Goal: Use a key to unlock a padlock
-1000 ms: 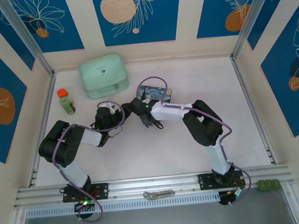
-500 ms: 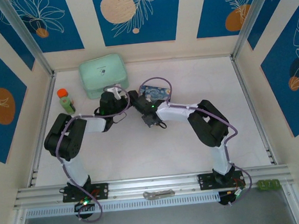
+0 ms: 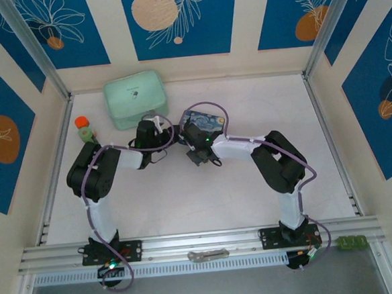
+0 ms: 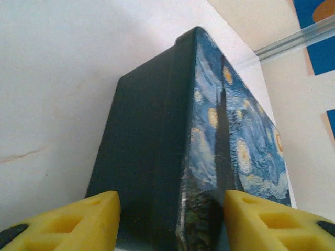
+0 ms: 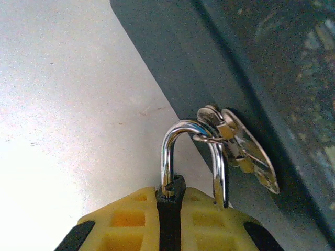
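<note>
Top external view: the left arm (image 3: 94, 178) and right arm (image 3: 278, 165) are bending inward to the far-middle tin (image 3: 204, 121), left gripper (image 4: 171, 209) straddling its end, grip unclear, right gripper (image 5: 168, 201) clamping the padlock (image 5: 166, 157), its shackle hooked through the tin's latch.

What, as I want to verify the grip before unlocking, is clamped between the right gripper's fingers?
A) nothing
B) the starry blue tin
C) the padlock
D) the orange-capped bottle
C: in the right wrist view the padlock has its silver shackle sticking out from between the closed yellow fingers of the right gripper, with the shackle hooked through the tin's metal latch.
</note>
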Available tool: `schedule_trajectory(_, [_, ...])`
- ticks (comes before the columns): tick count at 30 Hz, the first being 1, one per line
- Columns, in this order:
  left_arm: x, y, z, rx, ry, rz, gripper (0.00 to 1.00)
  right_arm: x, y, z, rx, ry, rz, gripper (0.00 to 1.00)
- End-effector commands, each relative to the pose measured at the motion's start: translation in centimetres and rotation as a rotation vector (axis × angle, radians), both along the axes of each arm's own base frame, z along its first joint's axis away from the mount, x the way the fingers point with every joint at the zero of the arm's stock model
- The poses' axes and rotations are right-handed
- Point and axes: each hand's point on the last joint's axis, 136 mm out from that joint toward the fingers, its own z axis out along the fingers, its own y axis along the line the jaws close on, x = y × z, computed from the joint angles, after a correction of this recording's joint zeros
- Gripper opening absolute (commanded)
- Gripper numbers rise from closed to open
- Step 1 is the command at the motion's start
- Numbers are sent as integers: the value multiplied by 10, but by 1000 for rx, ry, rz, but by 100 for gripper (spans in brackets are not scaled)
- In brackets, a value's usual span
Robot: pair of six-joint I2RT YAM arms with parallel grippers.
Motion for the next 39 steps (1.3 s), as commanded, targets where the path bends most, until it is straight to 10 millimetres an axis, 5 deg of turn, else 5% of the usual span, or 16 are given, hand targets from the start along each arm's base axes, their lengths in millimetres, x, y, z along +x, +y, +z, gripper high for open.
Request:
schedule_trajectory(1, [-7,-8,-9,1,26,-41,49,0,11,7,75,-13,72,0])
schedule_trajectory(14, [-19,-16,-9,-20,28,-64,42,24,22,22,75,-122,151,0])
schedule_trajectory(28, [-19,-12,-3,-22,21,-42,45,-6,51,61,336,-101,254,0])
schedule_trajectory(39, [-27,-23,1,-28,16,-72,44,28,49,50,247,-143,191,0])
